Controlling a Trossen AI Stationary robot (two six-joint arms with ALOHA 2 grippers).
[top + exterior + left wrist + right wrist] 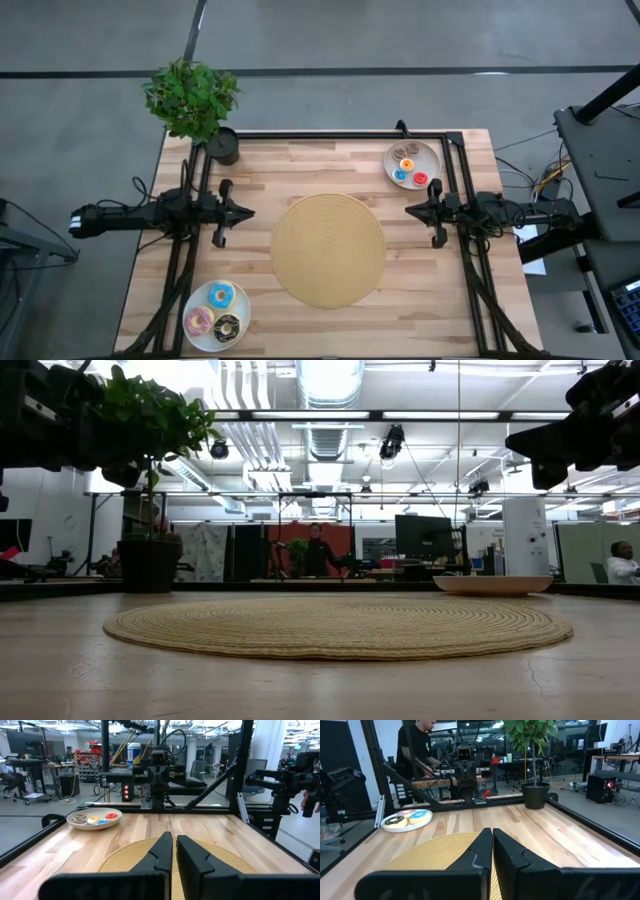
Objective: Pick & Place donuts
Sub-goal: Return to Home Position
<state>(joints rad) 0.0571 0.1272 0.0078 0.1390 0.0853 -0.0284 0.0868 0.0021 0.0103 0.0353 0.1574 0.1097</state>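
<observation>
L gripper (243,212): fingers together, nothing btwn them, at table's left side, facing the round mat (328,250). R gripper (412,212): same, closed and empty, at right side opposite. Nothing on the mat. 3 big donuts (215,312) on white plate (194,298), near-left; small donuts (407,165) on gray plate (428,155), far-right. Sorting looks done; step in hand is prob. the return to rest pose, about complete. Next: no grab needed, just keep both arms off the plates.

Robotics lab/workshop: exposed ceiling ducts (328,382), monitor (421,536), equip. desks (30,763), person (416,742) nearby.
</observation>
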